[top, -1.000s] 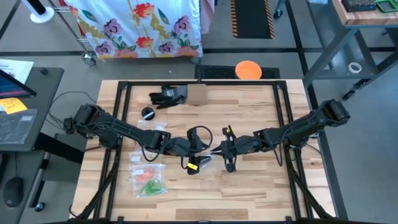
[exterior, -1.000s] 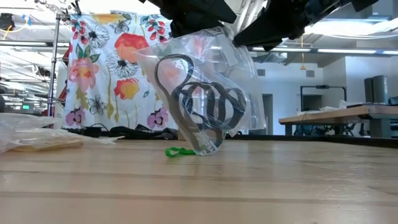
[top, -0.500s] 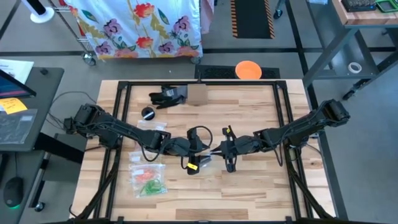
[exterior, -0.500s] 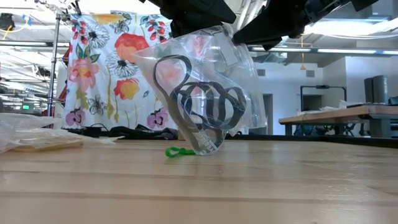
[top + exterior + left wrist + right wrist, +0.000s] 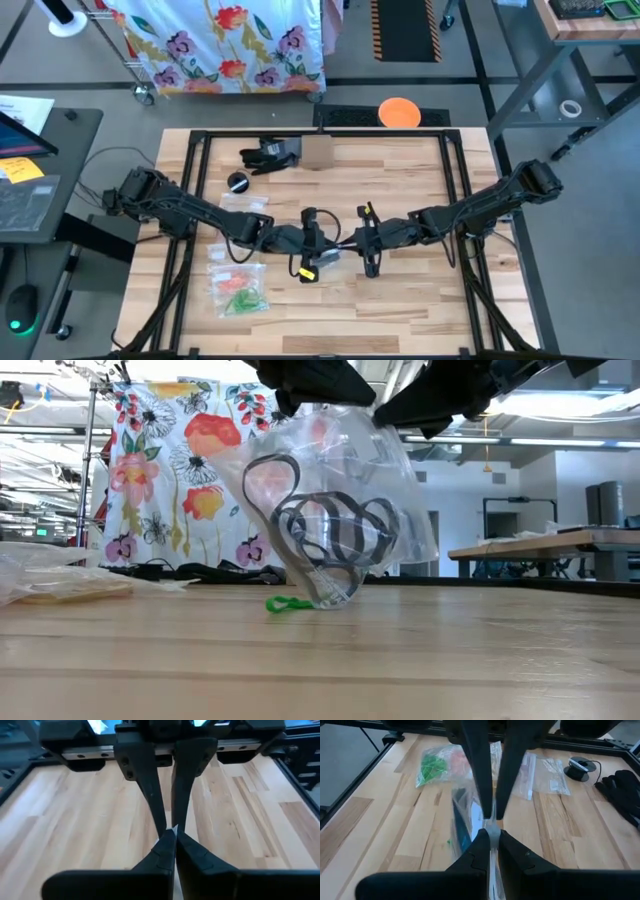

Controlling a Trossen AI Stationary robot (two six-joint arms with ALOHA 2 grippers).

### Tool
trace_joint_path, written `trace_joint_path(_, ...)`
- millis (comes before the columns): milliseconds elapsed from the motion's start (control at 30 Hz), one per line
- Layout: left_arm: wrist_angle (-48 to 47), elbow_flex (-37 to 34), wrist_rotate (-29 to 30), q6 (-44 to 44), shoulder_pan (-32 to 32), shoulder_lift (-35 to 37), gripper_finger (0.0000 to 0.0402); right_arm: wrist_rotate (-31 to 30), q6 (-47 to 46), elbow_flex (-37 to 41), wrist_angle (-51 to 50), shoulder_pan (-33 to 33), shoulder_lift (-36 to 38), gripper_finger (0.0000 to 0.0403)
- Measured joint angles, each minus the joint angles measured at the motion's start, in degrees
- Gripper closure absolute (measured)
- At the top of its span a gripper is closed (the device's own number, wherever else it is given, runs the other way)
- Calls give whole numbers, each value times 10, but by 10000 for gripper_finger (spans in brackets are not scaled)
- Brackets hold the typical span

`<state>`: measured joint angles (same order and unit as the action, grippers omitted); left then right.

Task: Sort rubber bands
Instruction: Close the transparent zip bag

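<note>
I have both arms stretched inward over the middle of the worktop, wrists high, tips facing each other. My left claw [image 5: 312, 238] is pinched fully closed. My right claw [image 5: 345, 240] is closed too, its fingers [image 5: 485, 841] pressed together just beside the left's.

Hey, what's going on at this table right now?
Both arms meet at the table's middle, holding up a clear plastic bag of dark rubber bands. The left gripper and the right gripper are each shut on the bag's upper edge. One green rubber band lies on the table beside the bag's bottom corner.
</note>
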<state>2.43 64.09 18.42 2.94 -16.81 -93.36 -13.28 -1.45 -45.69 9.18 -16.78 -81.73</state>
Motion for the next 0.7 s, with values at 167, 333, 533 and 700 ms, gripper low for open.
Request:
trace_joint_path(167, 16, -1, 45, -12, -19, -1, 401, 0, 0, 0, -1, 0, 0, 385)
trace_joint_path(333, 37, -1, 69, -17, -36, -1, 401, 2, 0, -1, -3, -1, 1, 385)
trace_joint_path(533, 55, -1, 85, -28, -48, -1, 401, 1, -1, -1, -10, 0, 1, 385)
trace_joint_path(700, 80, 1, 77, -35, -59, 3, 401, -10, -2, 2, -22, 1, -1, 385)
